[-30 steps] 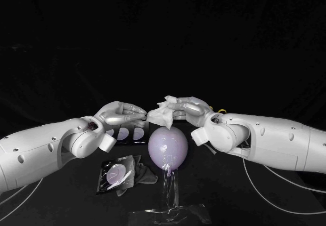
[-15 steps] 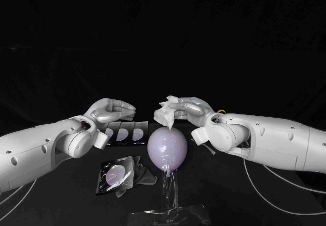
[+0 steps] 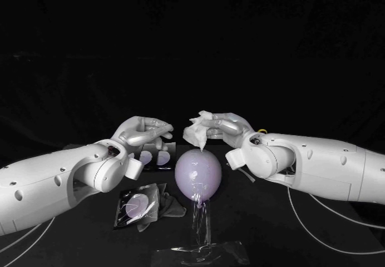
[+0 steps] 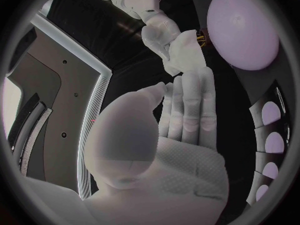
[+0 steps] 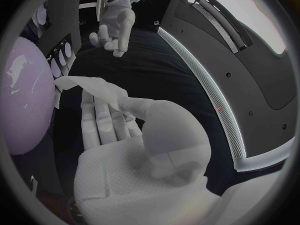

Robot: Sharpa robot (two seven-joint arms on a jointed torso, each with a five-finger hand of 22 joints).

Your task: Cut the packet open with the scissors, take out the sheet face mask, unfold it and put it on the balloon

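Head view: the right hand [image 3: 225, 127] pinches the sheet mask [image 3: 195, 133], still bunched. Its tail hangs below the hand to about the top of the balloon [image 3: 198, 173]; contact unclear. Half a second ago the left hand [image 3: 144, 133] was drawn away, fingers extended. It has now swung back toward the mask, empty, stopping just short. The cut packet [image 3: 141, 207] lies well below it.

Left wrist view: fingers [image 4: 187, 105] stretched side by side, holding nothing, with the mask just beyond the fingertips.

Right wrist view: mask clamped under the thumb, balloon beside the hand.

Likely a re-grasp to unfold; the mask is not yet opened.

Mid-table stands the balloon [image 3: 198, 172] (packet [image 3: 138, 207] lying front-left of it), mask [image 3: 195, 133] just above.
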